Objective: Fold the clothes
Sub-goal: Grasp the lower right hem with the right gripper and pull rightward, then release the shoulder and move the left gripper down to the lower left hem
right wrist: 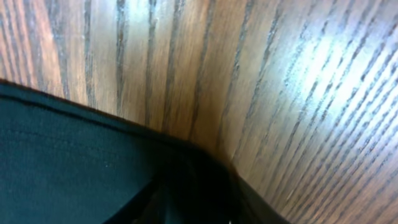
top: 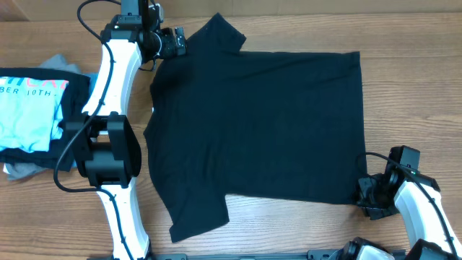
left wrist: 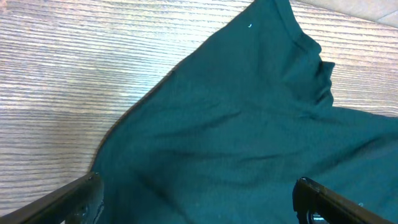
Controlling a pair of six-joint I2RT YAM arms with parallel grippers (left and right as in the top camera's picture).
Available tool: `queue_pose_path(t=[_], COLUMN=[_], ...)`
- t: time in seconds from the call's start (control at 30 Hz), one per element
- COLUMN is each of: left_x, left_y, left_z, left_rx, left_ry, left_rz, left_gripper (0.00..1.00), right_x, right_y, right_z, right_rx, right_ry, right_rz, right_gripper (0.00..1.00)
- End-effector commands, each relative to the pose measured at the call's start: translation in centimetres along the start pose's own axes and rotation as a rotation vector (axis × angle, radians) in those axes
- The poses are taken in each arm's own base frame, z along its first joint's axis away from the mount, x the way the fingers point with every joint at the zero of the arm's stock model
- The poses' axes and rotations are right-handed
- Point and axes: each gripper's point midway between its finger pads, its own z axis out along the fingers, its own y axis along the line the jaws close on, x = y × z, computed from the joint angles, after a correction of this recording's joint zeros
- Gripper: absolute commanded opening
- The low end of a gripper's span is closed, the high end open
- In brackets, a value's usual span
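Black soft cloth, the T-shirt (top: 267, 123), lies spread flat on the wooden table (top: 411, 72), filling the middle of the overhead view; its neck points toward the left arm's side and its straight hem toward the other side; one short sleeve reaches toward the far edge, the other toward the near edge; the body lies mostly smooth, with slight creases near the far sleeve. Left gripper (top: 173, 43) hovers at the far shoulder, beside that sleeve; in the left wrist view its fingers (left wrist: 74, 198) stand wide apart above the fabric, with nothing between them. Right gripper (top: 369, 195) sits at the near corner of the hem, touching or just over the cloth edge; the right wrist view shows only that corner close up against the wood grain, with its fingers narrowed, so I cannot tell whether they are gripping the hem yet. Well apart from the shirt, beyond the left arm, a light blue T-shirt (top: 29, 115) with dark lettering rests on a pile with a grey garment (top: 16, 170) underneath.
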Motion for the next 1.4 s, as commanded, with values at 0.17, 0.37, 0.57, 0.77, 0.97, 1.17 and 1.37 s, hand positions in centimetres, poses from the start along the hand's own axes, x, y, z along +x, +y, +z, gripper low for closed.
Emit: queue_pose_path(t=[0.17,0.37,0.57,0.77,0.97,1.17,1.37], left_x=[-1.0,-1.0,-1.0,-1.0,-1.0,-1.0,-1.0], left_y=[-0.7,-0.7,-0.7,-0.6,-0.6,-0.6,-0.7], left_z=[-1.4,-1.4,-1.4,-1.4,-1.4,-1.4,-1.4], left_rx=[0.012,0.012,0.012,0.012,0.012,0.012,0.012], left_ry=[-0.033,-0.033,-0.033,-0.034,-0.034,-0.034,-0.034], left_rz=[-0.004,-0.004,-0.004,-0.005,-0.005,-0.005,-0.005], left_gripper=[1.00,1.00,1.00,1.00,1.00,1.00,1.00], right_x=[0.2,0.2,-0.1,0.3,0.1,0.0,0.0], right_y=[-0.1,-0.2,0.2,0.6,0.9,1.0,1.0], right_z=[0.2,0.2,0.2,0.1,0.1,0.1,0.1], right_rx=[0.001,0.003,-0.012,-0.037,-0.046,-0.050,-0.051], right_ry=[0.007,0.008,-0.004,0.015,0.007,0.003,0.003], right_rz=[-0.024,-0.025,-0.091,-0.135,-0.136,-0.136,-0.128], right_gripper=[0.26,0.15,0.04,0.04,0.04,0.04,0.12])
